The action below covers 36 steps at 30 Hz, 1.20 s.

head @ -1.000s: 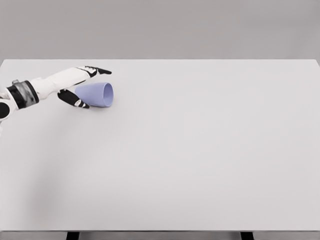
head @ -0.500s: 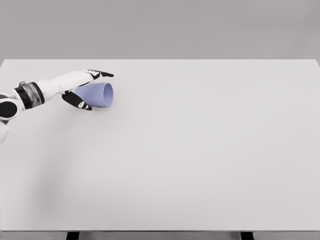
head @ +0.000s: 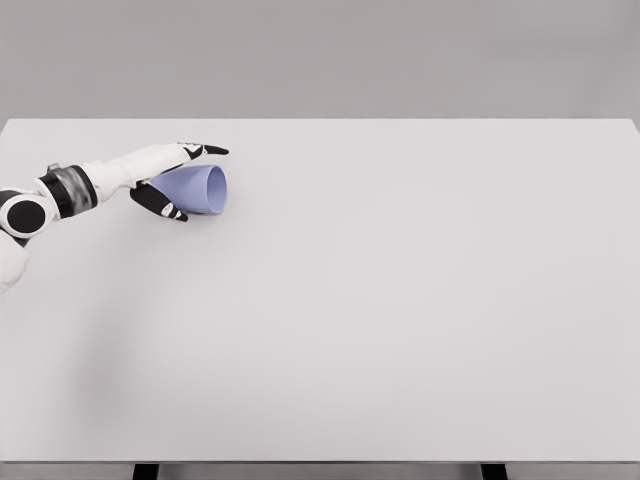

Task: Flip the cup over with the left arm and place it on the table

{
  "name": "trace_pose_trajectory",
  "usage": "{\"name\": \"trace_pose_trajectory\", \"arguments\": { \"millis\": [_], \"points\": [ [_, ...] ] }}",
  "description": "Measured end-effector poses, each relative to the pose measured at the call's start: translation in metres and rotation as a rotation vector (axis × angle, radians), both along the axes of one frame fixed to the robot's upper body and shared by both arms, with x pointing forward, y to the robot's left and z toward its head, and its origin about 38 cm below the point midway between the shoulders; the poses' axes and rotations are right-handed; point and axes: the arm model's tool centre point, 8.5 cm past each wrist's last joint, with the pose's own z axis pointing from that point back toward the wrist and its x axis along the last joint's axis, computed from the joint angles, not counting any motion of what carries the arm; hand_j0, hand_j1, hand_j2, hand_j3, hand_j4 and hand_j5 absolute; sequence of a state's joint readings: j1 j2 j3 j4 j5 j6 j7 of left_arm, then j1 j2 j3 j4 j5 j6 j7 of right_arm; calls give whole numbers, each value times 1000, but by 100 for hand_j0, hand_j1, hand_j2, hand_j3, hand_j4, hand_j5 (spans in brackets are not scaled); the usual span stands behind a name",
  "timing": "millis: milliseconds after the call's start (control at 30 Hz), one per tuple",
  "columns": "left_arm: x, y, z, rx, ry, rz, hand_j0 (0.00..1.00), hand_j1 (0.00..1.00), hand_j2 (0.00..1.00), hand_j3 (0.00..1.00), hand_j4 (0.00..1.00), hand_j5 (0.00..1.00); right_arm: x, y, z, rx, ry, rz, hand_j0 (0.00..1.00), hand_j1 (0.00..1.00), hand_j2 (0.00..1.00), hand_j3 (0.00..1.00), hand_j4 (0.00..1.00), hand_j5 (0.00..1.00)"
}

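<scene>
You are looking down from the head camera onto a wide white table (head: 400, 320) that fills most of the view, with a plain grey wall behind its far edge.

The lavender cup (head: 196, 188) lies on its side in the far left part of the table. Its open mouth faces right, and its narrower base points left toward the arm. The cup rests on the table surface and casts a faint shadow beneath it.

The left arm enters from the left edge of the picture and reaches right across the table. You can see its white forearm and a dark wrist band near the left edge. The left hand (head: 165, 175) is at the base end of the cup. Its fingers (head: 205, 150) extend along the far side of the cup, above the rim line, and its thumb (head: 160, 203) lies along the near side. The cup body sits between them. The hand brackets the cup in an open posture; you cannot tell from this view whether the fingers or thumb press against the cup wall.

Two dark table legs show below the near edge of the table, at the bottom of the picture.
</scene>
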<state>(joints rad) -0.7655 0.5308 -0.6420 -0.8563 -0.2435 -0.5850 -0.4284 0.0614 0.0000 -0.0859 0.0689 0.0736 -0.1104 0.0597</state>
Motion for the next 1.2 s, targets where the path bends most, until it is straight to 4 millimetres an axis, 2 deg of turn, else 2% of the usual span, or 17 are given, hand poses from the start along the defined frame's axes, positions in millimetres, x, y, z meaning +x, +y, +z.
{"name": "trace_pose_trajectory", "arguments": {
  "millis": [333, 533, 667, 700, 833, 867, 933, 1200],
  "points": [
    [1, 0, -2, 2, 12, 19, 100, 100, 100, 100, 100, 100, 0, 0, 0, 0, 0, 0, 100, 100, 100, 100, 100, 100],
    [1, -7, -9, 17, 33, 21, 100, 100, 100, 100, 100, 100, 0, 0, 0, 0, 0, 0, 100, 100, 100, 100, 100, 100],
    [1, -10, -14, 39, 41, 15, 84, 84, 84, 84, 84, 84, 0, 0, 0, 0, 0, 0, 100, 100, 100, 100, 100, 100],
    [1, -10, -14, 40, 39, 15, 75, 75, 75, 75, 75, 75, 0, 0, 0, 0, 0, 0, 100, 100, 100, 100, 100, 100],
    [0, -12, -14, 48, 40, 4, 51, 51, 51, 51, 51, 51, 0, 0, 0, 0, 0, 0, 100, 100, 100, 100, 100, 100],
    [-1, -12, -14, 50, 43, -4, 48, 48, 48, 48, 48, 48, 0, 0, 0, 0, 0, 0, 100, 100, 100, 100, 100, 100],
    [-1, -13, -14, 52, 41, -16, 46, 46, 46, 46, 46, 46, 0, 0, 0, 0, 0, 0, 100, 100, 100, 100, 100, 100],
    [-3, -11, -12, 64, 41, -35, 53, 53, 53, 53, 53, 53, 0, 0, 0, 0, 0, 0, 100, 100, 100, 100, 100, 100]
  ]
}}
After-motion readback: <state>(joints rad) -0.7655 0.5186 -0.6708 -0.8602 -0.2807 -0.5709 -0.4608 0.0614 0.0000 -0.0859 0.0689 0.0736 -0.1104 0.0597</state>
